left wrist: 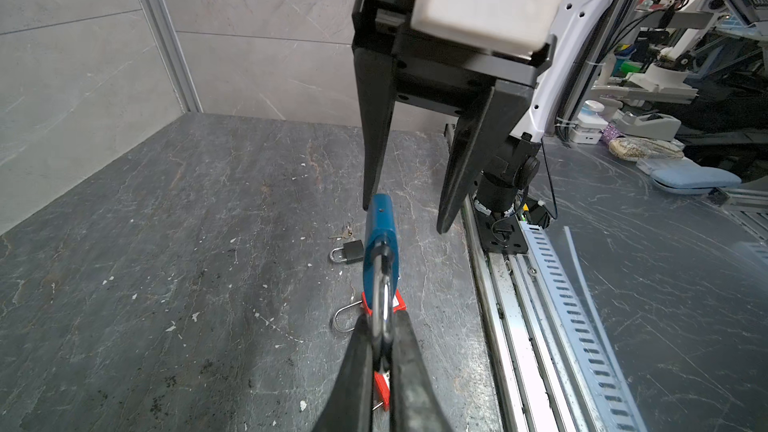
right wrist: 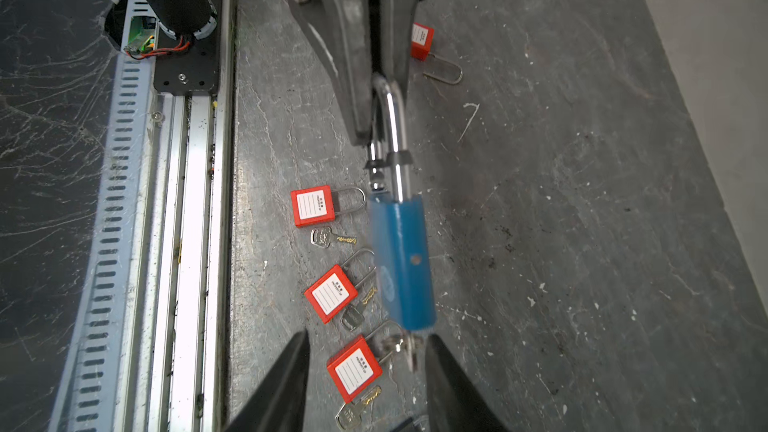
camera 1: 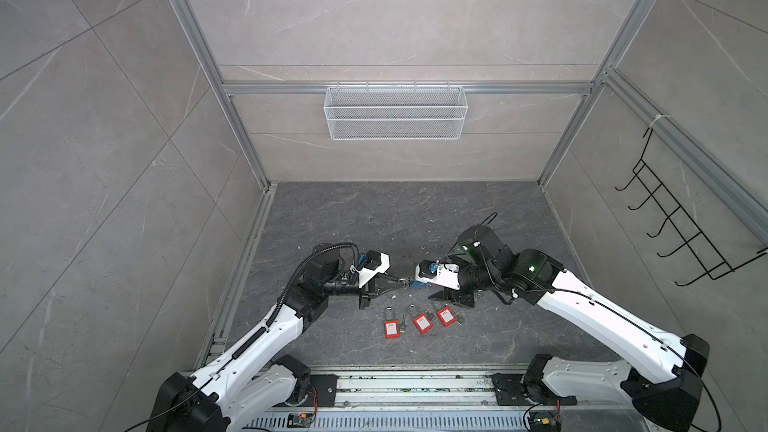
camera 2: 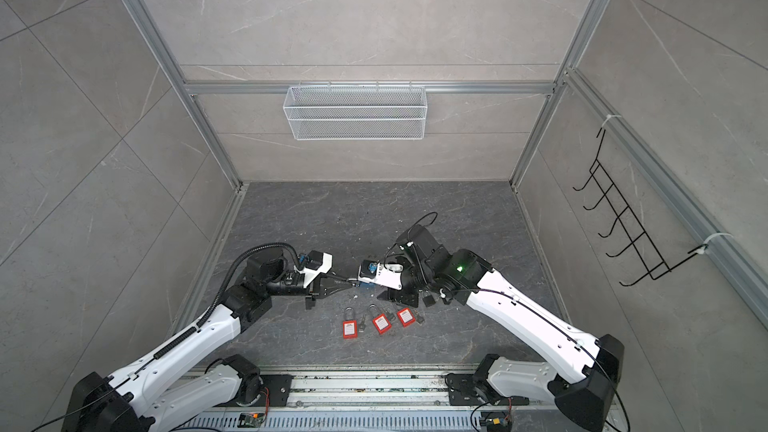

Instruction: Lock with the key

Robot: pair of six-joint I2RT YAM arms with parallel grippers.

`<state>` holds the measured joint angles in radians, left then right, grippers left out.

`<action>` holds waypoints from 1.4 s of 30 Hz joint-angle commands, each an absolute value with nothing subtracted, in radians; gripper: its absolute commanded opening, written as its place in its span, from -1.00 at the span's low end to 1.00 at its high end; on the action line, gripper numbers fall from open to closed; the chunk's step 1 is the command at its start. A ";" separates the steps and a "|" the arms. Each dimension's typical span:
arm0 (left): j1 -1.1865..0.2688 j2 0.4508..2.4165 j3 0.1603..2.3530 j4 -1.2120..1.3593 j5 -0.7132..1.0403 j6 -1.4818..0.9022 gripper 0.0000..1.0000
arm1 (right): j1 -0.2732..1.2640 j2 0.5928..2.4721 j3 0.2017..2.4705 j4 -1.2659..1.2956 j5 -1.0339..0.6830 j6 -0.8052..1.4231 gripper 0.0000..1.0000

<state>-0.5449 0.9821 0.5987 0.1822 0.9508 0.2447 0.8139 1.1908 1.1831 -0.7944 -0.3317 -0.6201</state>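
A blue padlock (left wrist: 379,234) hangs in the air between the two arms. My left gripper (left wrist: 380,326) is shut on its silver shackle (right wrist: 392,118). The shackle's short leg seems to end just outside the blue body (right wrist: 405,259), which is blurred. A small silver key (right wrist: 410,353) sticks out of the end of the body. My right gripper (right wrist: 368,342) is open, with one finger on each side of that end and the key close to one fingertip (right wrist: 436,347) but apart from it. In both top views the padlock (camera 1: 413,283) sits between the two wrists.
Four red padlocks (camera 1: 391,329) (camera 1: 422,323) (camera 1: 445,316) lie on the dark floor below the grippers, three with a key beside them. A small black padlock (left wrist: 353,250) lies nearby. The metal rail (camera 1: 415,388) runs along the front edge. A wire basket (camera 1: 395,112) hangs on the back wall.
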 commanded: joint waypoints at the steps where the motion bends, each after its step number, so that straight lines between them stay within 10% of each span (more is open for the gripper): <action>1: -0.557 0.948 0.603 0.285 0.974 0.213 -1.00 | 0.810 1.193 1.146 -0.704 -0.379 -0.594 -0.13; 19: -0.600 0.907 0.600 0.231 0.892 0.280 -1.00 | 0.810 1.240 1.186 -0.761 -0.481 -0.605 -0.83; 42: -0.765 0.917 0.528 0.337 0.758 0.248 -1.00 | 0.810 1.338 1.318 -0.745 -0.571 -0.601 -0.95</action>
